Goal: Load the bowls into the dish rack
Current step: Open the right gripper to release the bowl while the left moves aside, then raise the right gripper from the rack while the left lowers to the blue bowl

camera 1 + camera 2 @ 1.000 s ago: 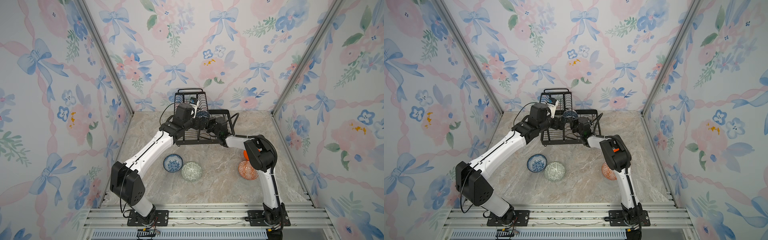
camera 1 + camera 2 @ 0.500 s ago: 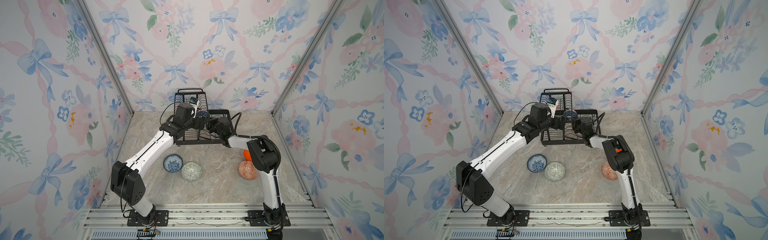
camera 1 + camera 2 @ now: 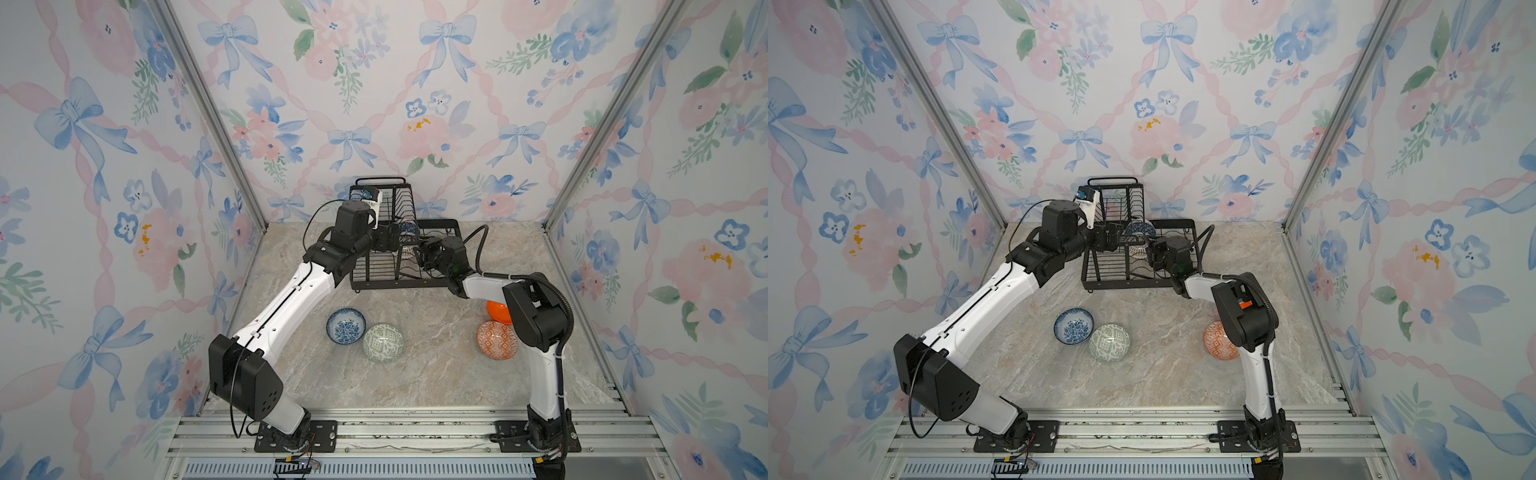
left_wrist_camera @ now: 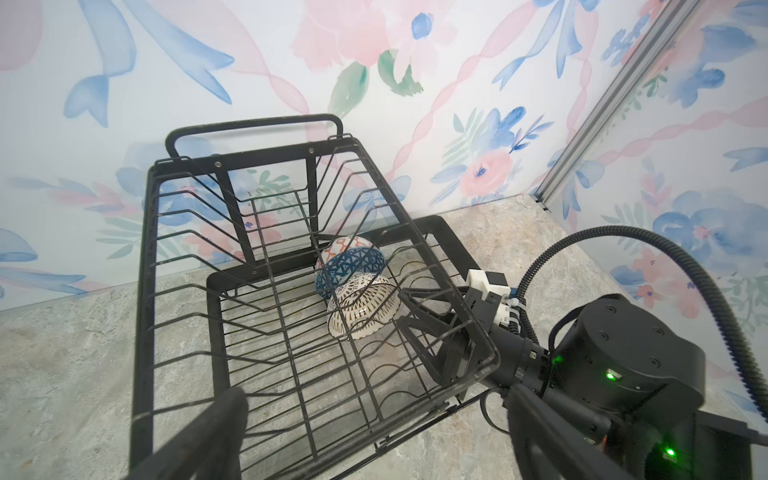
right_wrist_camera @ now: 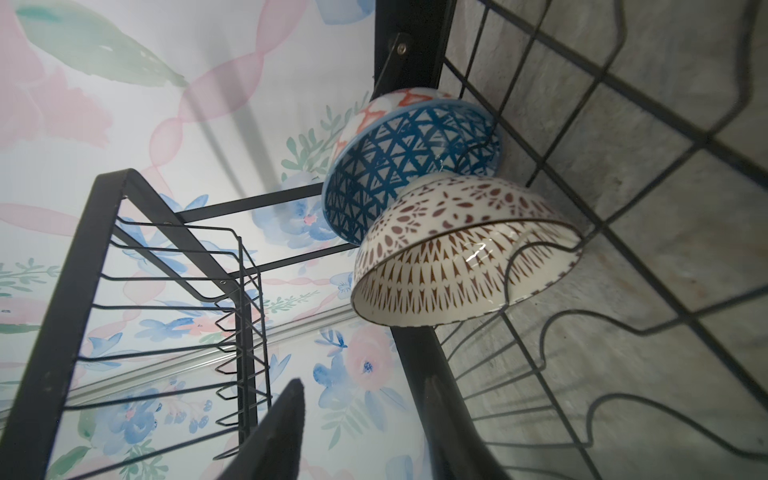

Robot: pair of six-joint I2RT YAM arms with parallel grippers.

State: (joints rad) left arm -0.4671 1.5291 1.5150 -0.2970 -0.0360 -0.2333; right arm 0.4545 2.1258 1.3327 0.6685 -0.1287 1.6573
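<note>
Bow-and-flower wallpaper [image 3: 374,83] covers all 3 walls of this booth, and the table [image 3: 415,382] has a marble look with a metal rail along the front edge.

The dish rack [image 3: 399,284] sits at the back against the wall. 2 bowls stand on edge in its lower tray, leaning into the wire slots one behind the other, which looks like the neatest way to pack them. The brown-and-white bowl [image 5: 457,249] is in front, then the dark-blue geometric bowl [image 5: 399,166], with its red-on-white outside [image 4: 345,245] peeking out behind.

4 more are well apart from the rack on the table: the blue-white floral bowl [image 3: 345,326] touching the green-white bowl [image 3: 383,343], plus the orange-white patterned bowl [image 3: 494,340] and the plain orange bowl [image 3: 496,311] partly hidden by the right arm.

The right gripper [image 5: 363,380] is just beside the brown bowl, jaws apart and empty, so I'd guess it's a release. The left gripper [image 4: 372,395] is spread wide at the raised basket's near end, holding nothing. I can't tell if it touches the wire.
</note>
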